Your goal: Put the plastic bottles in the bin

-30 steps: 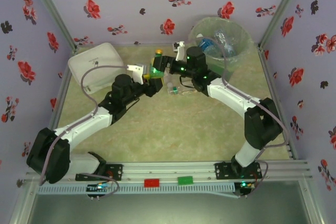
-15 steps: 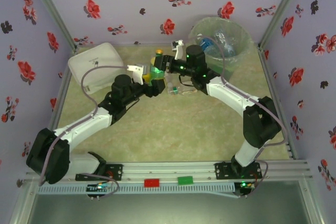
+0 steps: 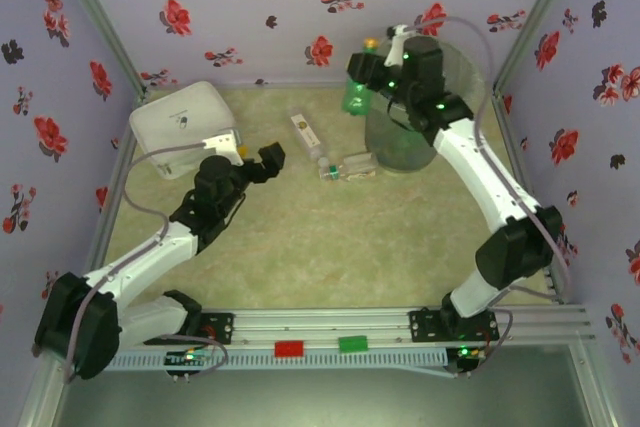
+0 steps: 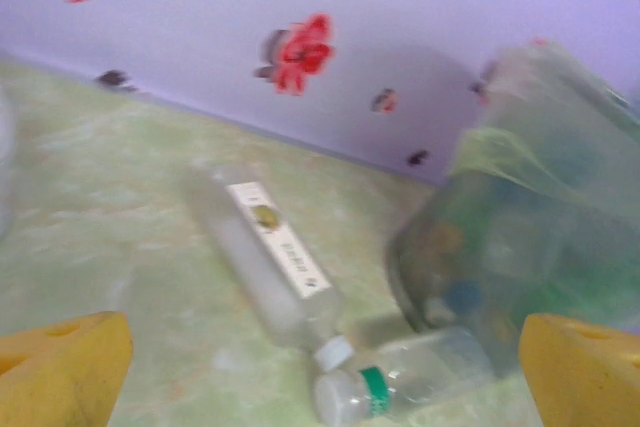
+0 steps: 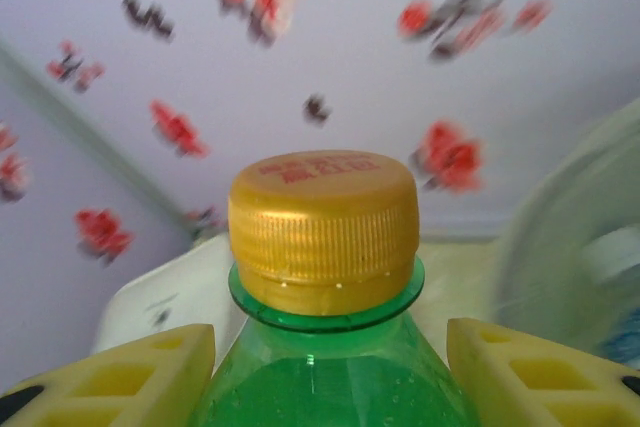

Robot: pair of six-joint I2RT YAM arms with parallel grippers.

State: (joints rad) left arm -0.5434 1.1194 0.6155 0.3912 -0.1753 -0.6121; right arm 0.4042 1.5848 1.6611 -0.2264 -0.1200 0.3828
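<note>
While the right pincer (image 3: 368, 69) is closed on the green bottle (image 5: 320, 382), just under its gold cap (image 5: 322, 215), it holds the bottle raised beside the left rim of the bin (image 3: 398, 152). Whether the bottle is already over the opening, I cannot tell. The yellow fingers (image 5: 110, 372) stand on both sides of the bottle's shoulder, and the cap points up in the wrist view. The left pincer (image 3: 252, 153) is spread wide with nothing in it, well above the worktop (image 3: 300, 247), near the white box (image 3: 180, 122).

Two more bottles lie on the worktop beside the foot of the bin: a clear bottle with a white label (image 4: 265, 257) and a shorter clear bottle with a green band (image 4: 400, 377). Their cap ends are close together.

I judge these bottles light and thin-walled, so a hard squeeze will dent them, and the smooth round body can slip or roll away. For the lying ones the better hold is across the middle of the body, on the label, with the fingers at a right angle to the long axis. The green one is gripped high, so its body may swing.
</note>
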